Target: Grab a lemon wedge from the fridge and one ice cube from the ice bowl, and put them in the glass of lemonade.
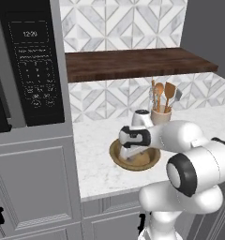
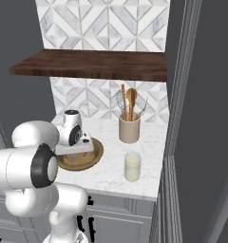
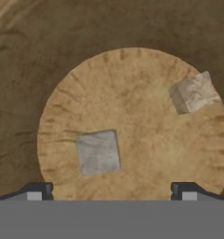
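Note:
My gripper hangs open just above the floor of the ice bowl, a wide golden-brown wooden bowl. One pale ice cube lies between and slightly ahead of my fingertips, nearer the left one. A second ice cube rests further off to the right. From the base, my hand reaches down into the ice bowl on the marble counter. The glass of lemonade stands to the right of the ice bowl, near the counter's front edge. The fridge rises dark grey at the right. The lemon wedge is out of view.
A beige cup of wooden utensils stands behind the glass by the tiled wall. A dark wooden shelf runs above the counter. A black microwave sits in the tall cabinet on the left, with grey panelled cabinets below.

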You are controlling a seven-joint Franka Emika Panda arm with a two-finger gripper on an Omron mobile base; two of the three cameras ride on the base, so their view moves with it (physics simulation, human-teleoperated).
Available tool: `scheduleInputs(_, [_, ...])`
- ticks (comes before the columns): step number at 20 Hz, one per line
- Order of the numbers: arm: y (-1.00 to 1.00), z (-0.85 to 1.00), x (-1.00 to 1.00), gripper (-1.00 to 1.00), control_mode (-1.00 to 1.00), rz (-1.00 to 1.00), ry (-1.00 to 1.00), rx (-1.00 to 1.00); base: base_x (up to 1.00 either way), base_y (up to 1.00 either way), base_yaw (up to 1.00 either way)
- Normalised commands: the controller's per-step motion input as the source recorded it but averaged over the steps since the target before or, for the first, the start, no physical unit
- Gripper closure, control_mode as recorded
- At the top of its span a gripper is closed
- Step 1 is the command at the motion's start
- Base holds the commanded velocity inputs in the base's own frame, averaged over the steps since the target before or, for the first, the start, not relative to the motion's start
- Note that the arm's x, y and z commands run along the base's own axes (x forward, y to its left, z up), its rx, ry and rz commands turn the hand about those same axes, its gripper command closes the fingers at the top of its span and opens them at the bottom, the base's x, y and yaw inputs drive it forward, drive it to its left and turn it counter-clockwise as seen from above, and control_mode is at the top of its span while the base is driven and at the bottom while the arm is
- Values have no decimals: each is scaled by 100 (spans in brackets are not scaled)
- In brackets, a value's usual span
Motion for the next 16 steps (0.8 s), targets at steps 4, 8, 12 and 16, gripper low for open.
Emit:
scheduleInputs(4, [0, -19, -4, -100, -100, 2, -1, 0, 0, 0, 0])
scheduleInputs(8, [0, 0, 38, -100, -100, 0, 0, 0, 0, 0, 0])
scheduleInputs(12, [0, -1, 30, -100, -100, 0, 0, 0, 0, 0, 0])
scheduleInputs(16, [0, -2, 19, -100, -100, 0, -1, 0, 0, 0, 0])
